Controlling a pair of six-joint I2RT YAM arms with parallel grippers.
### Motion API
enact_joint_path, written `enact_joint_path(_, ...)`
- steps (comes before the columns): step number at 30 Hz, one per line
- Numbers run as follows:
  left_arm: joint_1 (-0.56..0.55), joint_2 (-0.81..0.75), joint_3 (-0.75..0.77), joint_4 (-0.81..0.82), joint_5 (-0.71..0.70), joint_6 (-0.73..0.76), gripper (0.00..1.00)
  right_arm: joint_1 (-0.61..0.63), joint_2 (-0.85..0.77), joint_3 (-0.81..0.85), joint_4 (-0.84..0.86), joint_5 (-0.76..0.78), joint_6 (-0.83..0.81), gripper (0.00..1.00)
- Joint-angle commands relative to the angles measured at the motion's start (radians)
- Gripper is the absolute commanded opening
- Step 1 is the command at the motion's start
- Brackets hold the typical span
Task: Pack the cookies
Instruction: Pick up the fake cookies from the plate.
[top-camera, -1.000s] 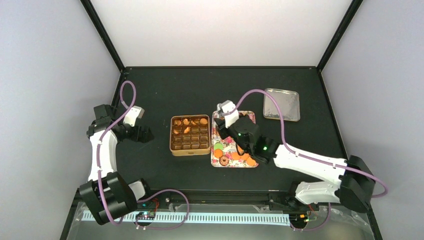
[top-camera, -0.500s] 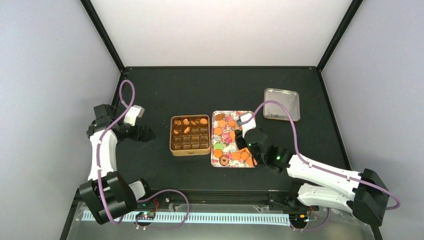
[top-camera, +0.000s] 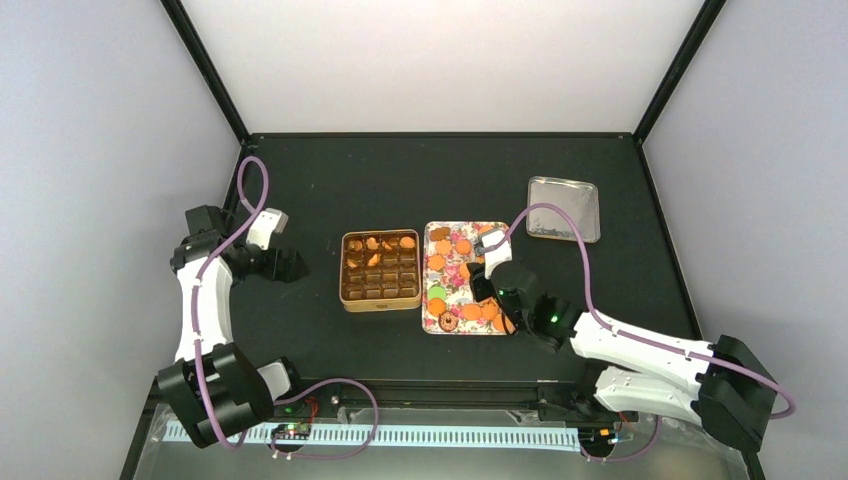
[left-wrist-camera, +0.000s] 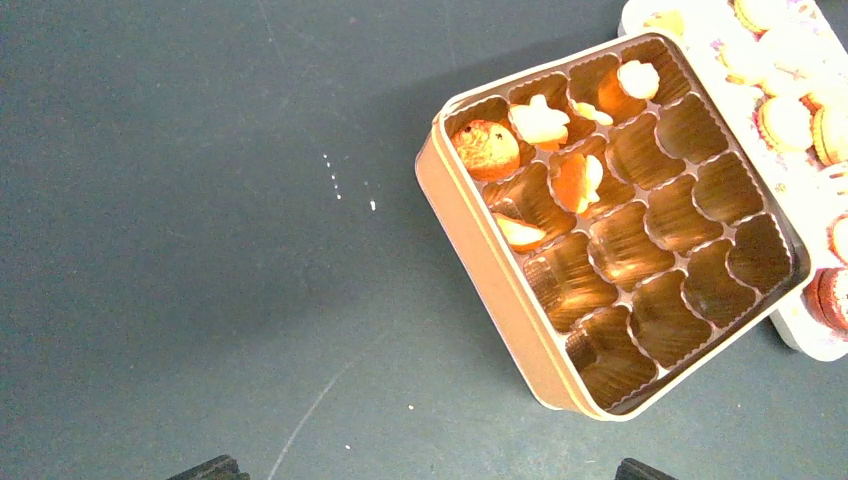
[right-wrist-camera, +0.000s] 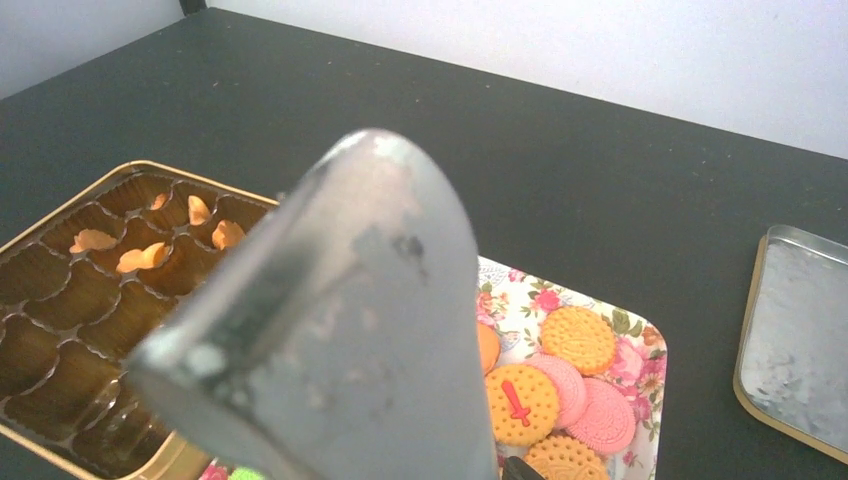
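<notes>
- Worked on a black table (top-camera: 330, 180) between pale walls.
- Found about six back cups of the square tin (left-wrist-camera: 490, 265) filled; found the other cups empty.
- Found most cookies (right-wrist-camera: 578, 338) unpacked on the floral tray (top-camera: 498, 230).
- Held the left gripper (top-camera: 290, 265) fully spread, empty, beside the tin.
- Poised the right gripper (top-camera: 480, 288) over the tray; jaws hidden behind a grey metal blade (right-wrist-camera: 340, 330), grip undeterminable.

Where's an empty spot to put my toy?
Free: the table behind the gold tin and flowery tray, and between the left gripper and tin. Crowded: tin and tray side by side, right gripper over the tray.
</notes>
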Motion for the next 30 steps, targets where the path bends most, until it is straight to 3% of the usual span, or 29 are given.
enact_joint_path(1,-0.008,-0.002,0.038,-0.037,0.002,0.026,0.99,-0.004,0.017,-0.029,0.048,-0.015,0.032,0.36)
enact_joint_path(18,-0.008,-0.022,0.031,-0.037,-0.044,0.040,0.99,-0.004,0.007,-0.003,0.040,-0.028,0.003,0.16)
enact_joint_path(30,-0.009,-0.030,0.021,-0.028,-0.047,0.034,0.99,-0.005,-0.020,0.076,0.012,-0.049,-0.051,0.07)
